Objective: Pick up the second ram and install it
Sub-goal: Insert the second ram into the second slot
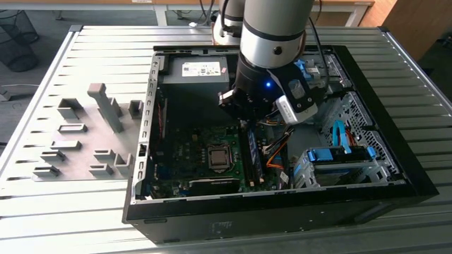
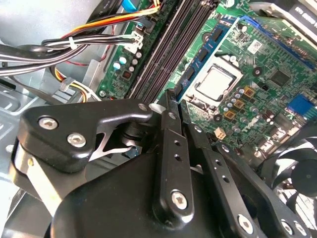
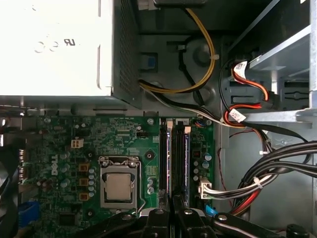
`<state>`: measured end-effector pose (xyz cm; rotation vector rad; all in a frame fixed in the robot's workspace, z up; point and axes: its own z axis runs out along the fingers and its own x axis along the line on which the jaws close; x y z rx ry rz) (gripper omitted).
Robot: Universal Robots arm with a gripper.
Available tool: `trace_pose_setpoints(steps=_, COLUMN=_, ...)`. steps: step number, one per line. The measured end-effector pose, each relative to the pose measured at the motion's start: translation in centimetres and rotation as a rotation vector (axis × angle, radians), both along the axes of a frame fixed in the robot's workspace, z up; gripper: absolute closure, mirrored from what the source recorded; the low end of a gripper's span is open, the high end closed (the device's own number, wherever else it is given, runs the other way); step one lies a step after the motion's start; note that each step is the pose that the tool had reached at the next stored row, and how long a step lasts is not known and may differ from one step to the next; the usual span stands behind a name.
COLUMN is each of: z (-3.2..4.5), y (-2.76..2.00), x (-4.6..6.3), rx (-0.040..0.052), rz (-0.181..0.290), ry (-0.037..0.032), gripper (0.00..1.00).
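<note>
Black fingers (image 2: 174, 106) nearly together above the second ram (image 3: 186, 166).

Grey slatted metal table (image 1: 84, 211), open black computer case (image 1: 395, 159) on it, grey holder blocks (image 1: 92, 137) beside

we see a lab or workshop for robot assembly trials. under the gripper (image 1: 249, 117) lies an open computer case (image 1: 395, 159) on a ribbed metal table (image 1: 84, 211). well off to the gripper's side, grey holder blocks (image 1: 84, 140) stand; beyond are a wire bin (image 1: 18, 39) and desk legs (image 1: 161, 11).
</note>
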<state>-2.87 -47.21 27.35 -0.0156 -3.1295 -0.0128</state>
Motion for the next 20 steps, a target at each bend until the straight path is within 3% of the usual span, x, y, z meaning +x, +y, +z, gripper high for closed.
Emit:
trace_pose_setpoints(steps=9, z=-1.44, y=0.0, x=0.0, rx=0.0, rz=-0.013, ry=0.0, gripper=0.86)
trace_pose_setpoints(steps=20, z=-1.65, y=0.0, x=0.0, rx=-0.0001, rz=-0.013, ry=0.0001, gripper=0.86)
